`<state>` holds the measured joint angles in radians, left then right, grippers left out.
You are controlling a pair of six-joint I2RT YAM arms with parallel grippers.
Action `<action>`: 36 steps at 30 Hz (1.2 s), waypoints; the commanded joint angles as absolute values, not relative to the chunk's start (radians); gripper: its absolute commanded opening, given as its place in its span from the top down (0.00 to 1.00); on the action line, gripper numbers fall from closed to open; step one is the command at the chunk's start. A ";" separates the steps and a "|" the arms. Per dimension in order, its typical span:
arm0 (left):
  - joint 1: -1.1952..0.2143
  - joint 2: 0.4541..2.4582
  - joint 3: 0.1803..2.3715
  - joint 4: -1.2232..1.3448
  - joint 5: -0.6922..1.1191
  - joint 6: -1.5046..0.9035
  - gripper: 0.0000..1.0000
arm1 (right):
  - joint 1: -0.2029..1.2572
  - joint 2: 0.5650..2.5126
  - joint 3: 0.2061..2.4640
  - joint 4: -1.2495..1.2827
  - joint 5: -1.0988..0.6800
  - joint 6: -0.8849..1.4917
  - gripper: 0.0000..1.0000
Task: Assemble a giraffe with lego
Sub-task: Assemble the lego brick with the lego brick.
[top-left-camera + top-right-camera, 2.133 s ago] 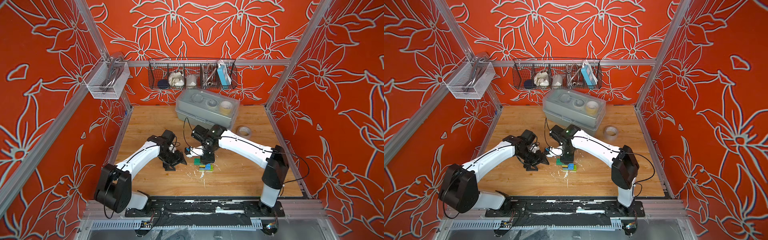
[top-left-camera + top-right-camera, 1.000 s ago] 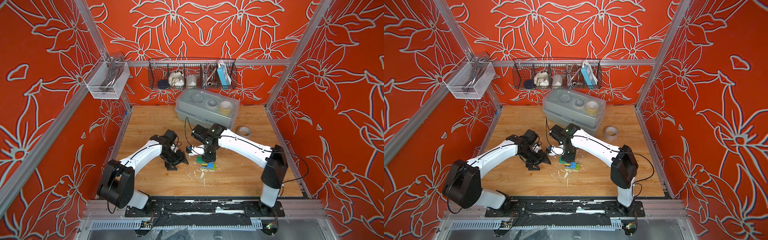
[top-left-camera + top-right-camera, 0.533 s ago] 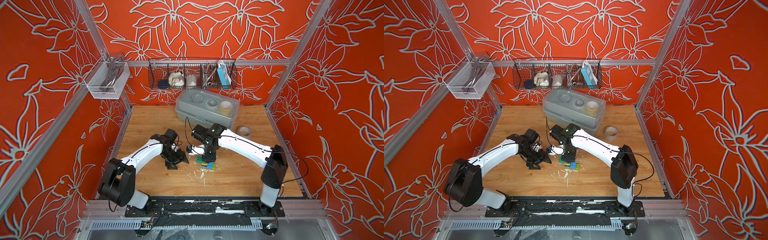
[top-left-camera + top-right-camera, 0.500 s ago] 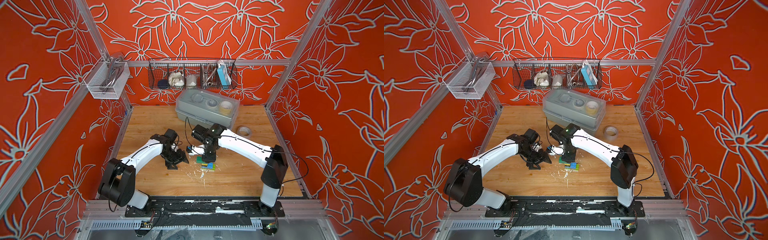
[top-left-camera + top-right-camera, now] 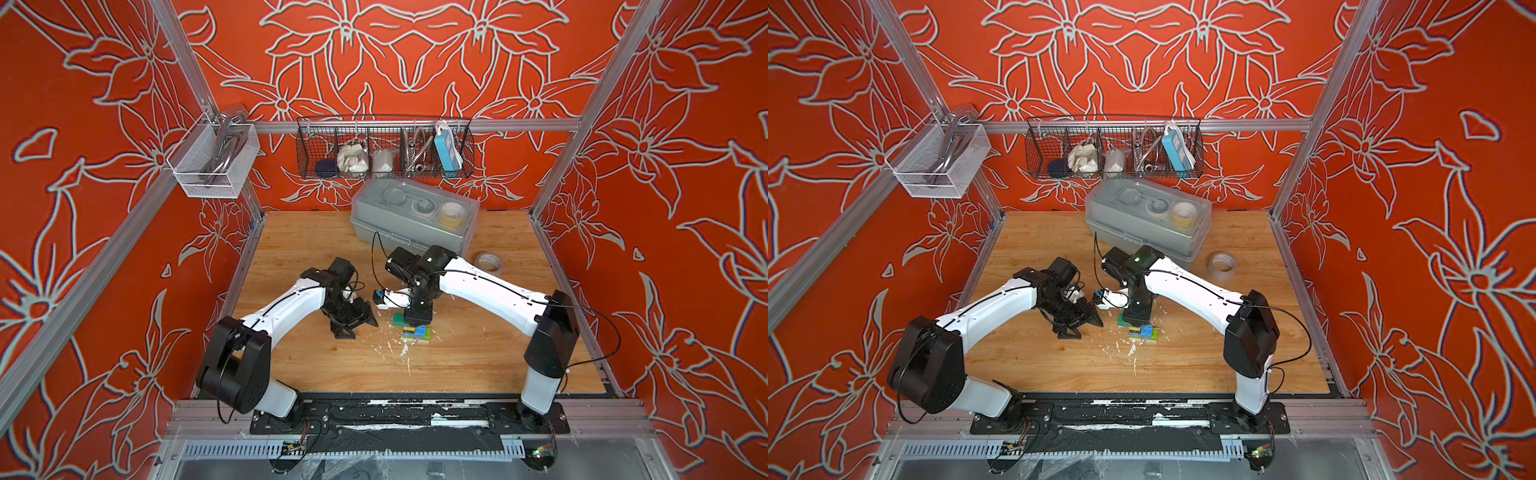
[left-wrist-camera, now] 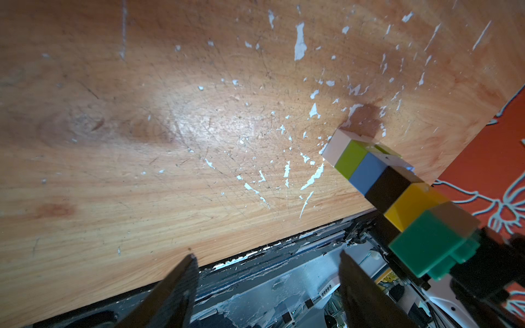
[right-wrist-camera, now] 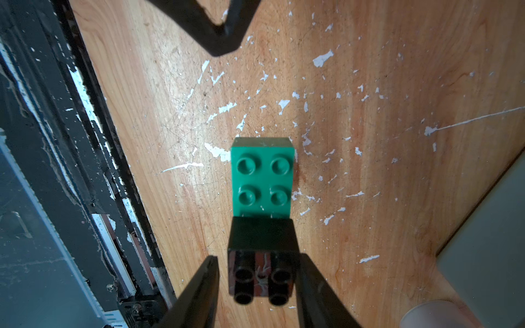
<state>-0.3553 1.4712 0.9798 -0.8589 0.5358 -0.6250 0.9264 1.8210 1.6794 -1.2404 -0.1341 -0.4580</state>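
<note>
The right gripper (image 5: 417, 318) is seen in both top views directly above the giraffe (image 5: 415, 332). The figure stands on the wooden surface (image 5: 316, 374), about midway between its left and right edges and nearer the front edge than the back. The left gripper (image 5: 357, 328) is held low just beside the figure, apart from it.

In the left wrist view the left gripper (image 6: 267, 254) is shown wide open, with nothing between its fingers. The giraffe (image 6: 397, 193) is seen upright, white legs on the wood.

In the right wrist view the right gripper (image 7: 257, 255) is parted narrowly around the black head brick (image 7: 262, 278). A gap is visible at one finger; contact at the other cannot be told. The dark green brick (image 7: 262, 179) is seen jutting out below it.
</note>
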 commanded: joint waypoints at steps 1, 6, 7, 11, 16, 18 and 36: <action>-0.362 1.466 0.988 -0.874 0.526 -0.619 0.24 | 0.918 1.786 1.660 -1.242 -0.167 -0.444 0.52; -0.362 1.466 0.991 -0.875 0.522 -0.622 0.24 | 0.913 1.785 1.658 -1.237 -0.186 -0.437 0.52; -0.362 1.465 0.991 -0.877 0.520 -0.621 0.24 | 0.912 1.786 1.659 -1.236 -0.186 -0.435 0.52; -0.362 1.465 0.992 -0.879 0.515 -0.622 0.24 | 0.906 1.784 1.657 -1.231 -0.195 -0.434 0.55; -0.362 1.462 0.992 -0.882 0.509 -0.621 0.24 | 0.902 1.793 1.658 -1.233 -0.189 -0.433 0.65; -0.362 1.463 0.992 -0.882 0.508 -0.622 0.24 | 0.901 1.793 1.660 -1.236 -0.189 -0.428 0.68; -0.361 1.469 1.005 -0.884 0.494 -0.624 0.24 | 0.901 1.821 1.691 -1.283 -0.182 -0.358 0.70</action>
<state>-0.3553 1.4712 0.9802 -0.8627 0.5056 -0.6254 0.9035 1.8114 1.6691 -1.2285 -0.1844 -0.3794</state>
